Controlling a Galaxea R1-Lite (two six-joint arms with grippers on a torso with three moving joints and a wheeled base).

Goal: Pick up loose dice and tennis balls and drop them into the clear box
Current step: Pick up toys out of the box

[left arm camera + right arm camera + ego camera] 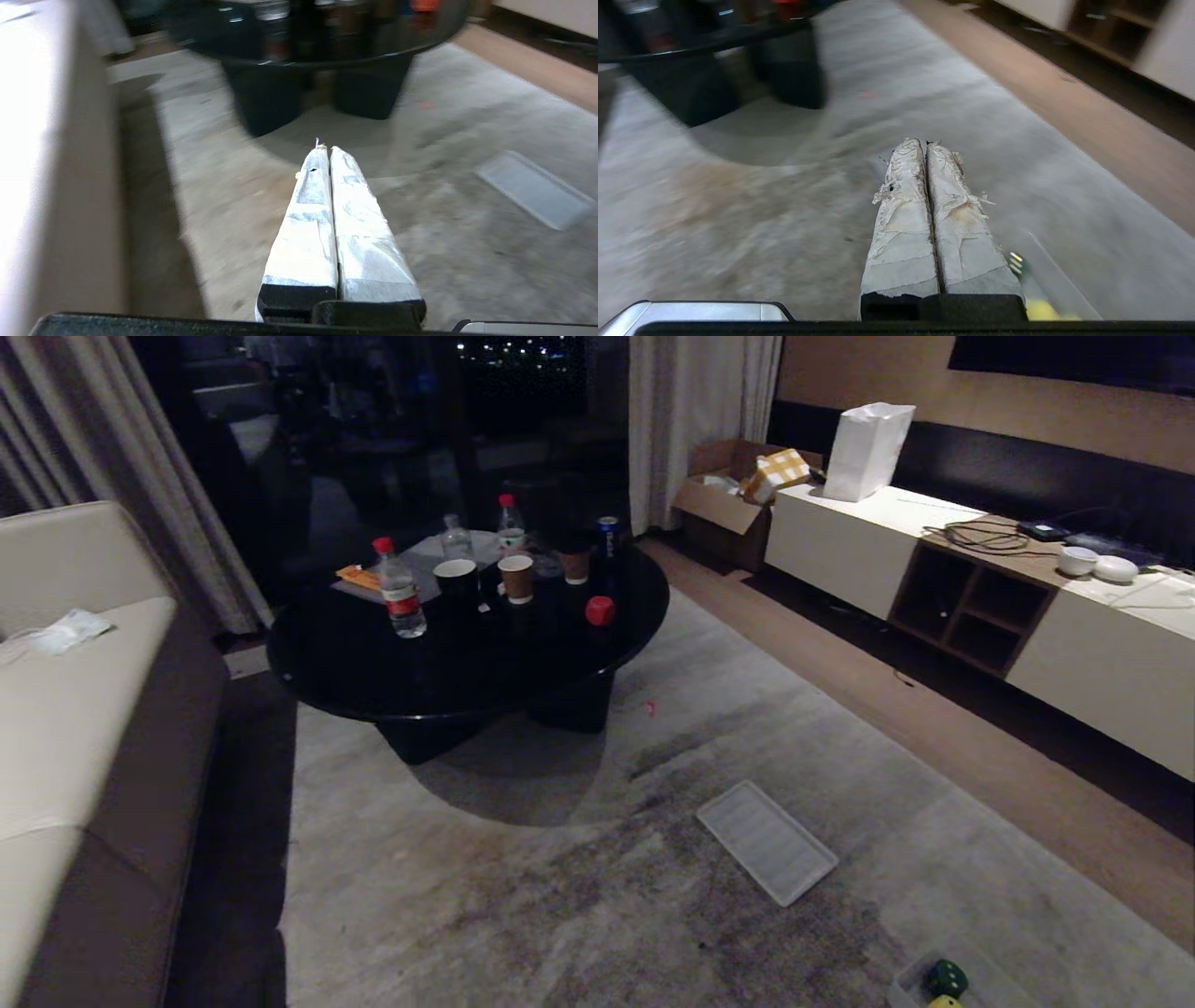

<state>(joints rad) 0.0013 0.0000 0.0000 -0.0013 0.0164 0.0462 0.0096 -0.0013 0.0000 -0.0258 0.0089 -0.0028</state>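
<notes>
A dark green die (946,978) and a yellow die (945,1001) lie at the head view's bottom right edge, inside what looks like the clear box (904,982), which is mostly cut off. The right wrist view shows the green die (1017,263), a yellow object (1041,310) and a clear wall edge (1057,275) beside my right gripper (926,142), which is shut and empty over the carpet. My left gripper (327,148) is also shut and empty, pointing at the table base. No tennis balls are in view. A red rounded block (600,609), possibly a die, sits on the table.
A flat ribbed clear panel (766,840) lies on the grey carpet. The round black coffee table (373,681) holds bottles and cups. A sofa (75,728) runs along the left, and a low cabinet (1083,653) stands at the right beyond a wooden floor strip.
</notes>
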